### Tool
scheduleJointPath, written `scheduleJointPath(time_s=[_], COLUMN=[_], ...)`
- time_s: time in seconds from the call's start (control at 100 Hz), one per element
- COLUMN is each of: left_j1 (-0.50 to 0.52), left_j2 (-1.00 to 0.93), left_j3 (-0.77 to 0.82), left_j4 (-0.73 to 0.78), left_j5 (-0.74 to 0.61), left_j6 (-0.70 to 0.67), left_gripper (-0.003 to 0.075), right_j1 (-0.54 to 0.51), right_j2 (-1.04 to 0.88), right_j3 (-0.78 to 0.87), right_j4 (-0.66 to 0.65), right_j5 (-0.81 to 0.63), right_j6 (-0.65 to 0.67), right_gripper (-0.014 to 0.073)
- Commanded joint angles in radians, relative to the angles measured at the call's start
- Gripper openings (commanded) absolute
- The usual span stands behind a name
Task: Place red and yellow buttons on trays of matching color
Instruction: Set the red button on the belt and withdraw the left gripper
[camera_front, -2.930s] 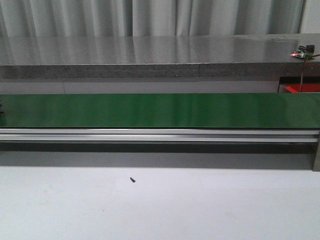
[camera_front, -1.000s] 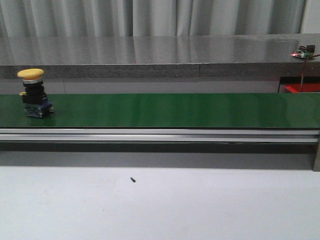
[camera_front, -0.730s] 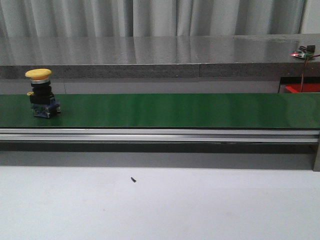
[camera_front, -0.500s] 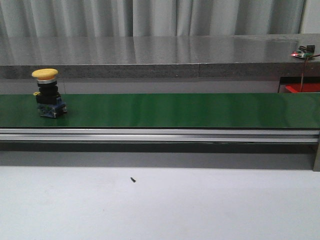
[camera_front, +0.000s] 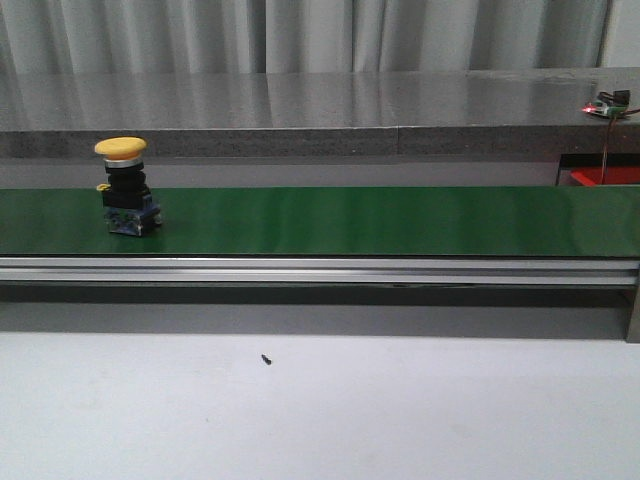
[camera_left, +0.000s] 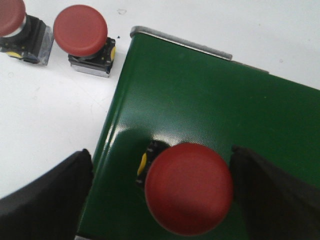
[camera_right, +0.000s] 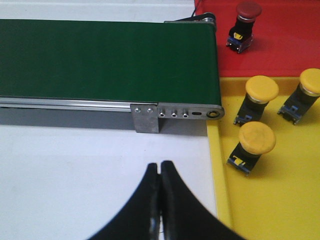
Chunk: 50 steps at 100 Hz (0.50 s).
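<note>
A yellow button (camera_front: 125, 185) with a dark base stands upright on the green belt (camera_front: 350, 220), at its left part. In the left wrist view a red button (camera_left: 188, 187) stands on the belt near its end. My left gripper (camera_left: 160, 167) is open around it, with one finger (camera_left: 45, 195) well clear and the other (camera_left: 275, 190) close beside the cap. My right gripper (camera_right: 160, 167) is shut and empty over the white table. The red tray (camera_right: 280, 45) holds one red button (camera_right: 247, 12). The yellow tray (camera_right: 290, 200) holds three yellow buttons (camera_right: 261, 90). Neither gripper shows in the front view.
Two more red buttons (camera_left: 80, 31) (camera_left: 10, 17) stand on the white table beside the belt's end. The belt's metal end bracket (camera_right: 175, 114) borders the yellow tray. A red tray corner (camera_front: 605, 177) shows at the far right. A small dark screw (camera_front: 266, 359) lies on the table.
The yellow button came into view at the left and has ridden rightward along the belt. Nothing else in the front view has moved.
</note>
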Motion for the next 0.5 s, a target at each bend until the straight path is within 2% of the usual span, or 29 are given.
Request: scheduleJointPath(time_s=[0.0,0.17,0.26,0.38,0.49], left_j1=[-0.008,-0.013,-0.023,-0.042,-0.070], left_j2=[-0.080,-0.166,-0.204,-0.259,-0.307], left_j3=[-0.027,-0.027,-0.023,0.017,0.065], left_j4=[-0.056,-0.145,-0.145,-0.163,-0.163], left_j5=[-0.032,0.000,0.036,0.024,0.003], left_j6=[0.029,0.131,0.173,0.175,0.175], left_gripper=[0.0585,0.0582,0.0529,0.0350,0.0120], right_j1=[0.001,0.001,0.001,0.001,0.001], right_j2=[0.004,0.004,0.004,0.004,0.004], right_j3=[-0.028,-0.028,-0.028,-0.028,-0.028], right_j4=[-0.002,-0.002,-0.002,-0.002,-0.002], right_j5=[-0.069,-0.069,-0.069,-0.069,-0.069], right_j6=[-0.008,-0.008,-0.008,-0.008,-0.008], right_gripper=[-0.0060,-0.0060,-0.0060,-0.0060,-0.0060])
